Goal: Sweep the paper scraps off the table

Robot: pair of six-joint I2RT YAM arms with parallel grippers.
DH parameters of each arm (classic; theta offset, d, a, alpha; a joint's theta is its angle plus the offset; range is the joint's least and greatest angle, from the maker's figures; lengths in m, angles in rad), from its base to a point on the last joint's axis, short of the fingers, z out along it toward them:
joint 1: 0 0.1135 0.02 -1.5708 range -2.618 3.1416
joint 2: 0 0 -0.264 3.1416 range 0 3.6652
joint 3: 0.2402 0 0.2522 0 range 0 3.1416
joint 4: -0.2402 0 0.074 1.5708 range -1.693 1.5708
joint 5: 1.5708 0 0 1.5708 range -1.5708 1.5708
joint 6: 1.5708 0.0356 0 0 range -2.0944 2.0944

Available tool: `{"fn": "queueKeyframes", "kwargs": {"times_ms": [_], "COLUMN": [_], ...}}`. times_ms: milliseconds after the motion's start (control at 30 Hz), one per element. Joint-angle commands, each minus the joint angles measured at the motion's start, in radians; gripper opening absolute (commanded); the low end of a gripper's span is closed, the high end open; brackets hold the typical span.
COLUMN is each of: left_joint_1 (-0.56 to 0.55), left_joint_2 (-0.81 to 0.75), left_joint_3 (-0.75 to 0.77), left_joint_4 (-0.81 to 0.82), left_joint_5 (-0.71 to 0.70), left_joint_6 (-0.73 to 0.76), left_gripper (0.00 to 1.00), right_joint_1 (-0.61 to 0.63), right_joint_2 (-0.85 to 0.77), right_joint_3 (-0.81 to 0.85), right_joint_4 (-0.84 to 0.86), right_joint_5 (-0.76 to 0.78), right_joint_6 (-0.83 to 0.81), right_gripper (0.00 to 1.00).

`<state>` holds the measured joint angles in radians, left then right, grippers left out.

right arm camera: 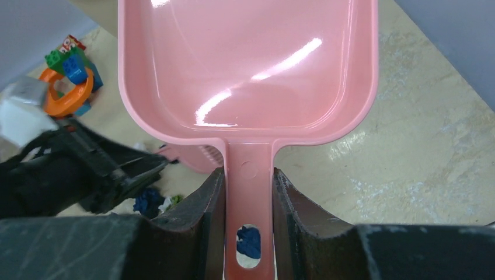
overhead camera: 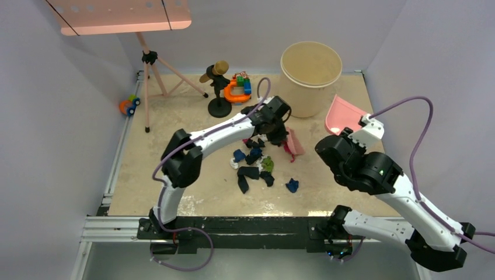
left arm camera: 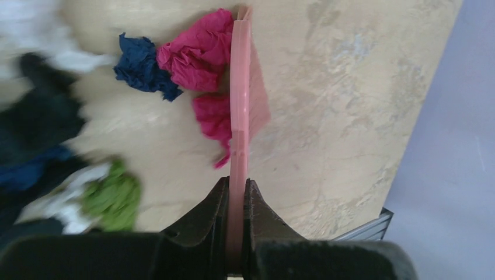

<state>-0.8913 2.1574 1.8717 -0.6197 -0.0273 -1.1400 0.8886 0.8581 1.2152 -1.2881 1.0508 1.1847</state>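
Our left arm stretches from its base over the middle of the tabletop (overhead camera: 175,134), elbow raised and wrist turned down. The left tool (left arm camera: 236,189) is clenched on the pink brush (left arm camera: 240,87), which runs straight ahead of its fingers, seen edge-on. The paper scraps (overhead camera: 254,166) lie to the left of this tool. Magenta wads touch the brush's left face, and navy, green and white ones sit further left.

Our right arm is folded at the right side. The right tool (right arm camera: 248,175) grasps the handle of the pink dustpan (right arm camera: 248,64), with the pan ahead of its fingers.

The tabletop is beige, mottled and silver-framed. Beyond the left tool stand a tan bucket (overhead camera: 311,76) and toy blocks (overhead camera: 238,87). Pale lavender walls enclose everything.
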Motion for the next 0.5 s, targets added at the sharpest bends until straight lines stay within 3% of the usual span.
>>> {"fn": "queueKeyframes", "kwargs": {"times_ms": [0, 133, 333, 467], "left_joint_1": [0.018, 0.018, 0.018, 0.02], "left_joint_2": [-0.241, -0.36, -0.466, -0.545], "left_joint_3": [-0.181, -0.27, -0.261, -0.21], "left_joint_4": [-0.183, -0.208, -0.147, -0.213], "left_joint_5": [-0.183, -0.18, 0.014, -0.02], "left_joint_6": [0.061, 0.128, 0.304, 0.391], "left_gripper": [0.0, 0.0, 0.0, 0.0], "right_joint_1": [-0.005, -0.004, -0.004, -0.004], "right_joint_2": [0.03, 0.021, 0.012, 0.053], "right_joint_3": [-0.025, -0.062, -0.103, -0.097], "right_joint_4": [0.051, 0.109, 0.227, 0.19], "right_joint_5": [-0.035, -0.074, -0.235, -0.366], "right_joint_6": [0.0, -0.055, -0.272, -0.336], "right_gripper": [0.0, 0.0, 0.0, 0.0]}}
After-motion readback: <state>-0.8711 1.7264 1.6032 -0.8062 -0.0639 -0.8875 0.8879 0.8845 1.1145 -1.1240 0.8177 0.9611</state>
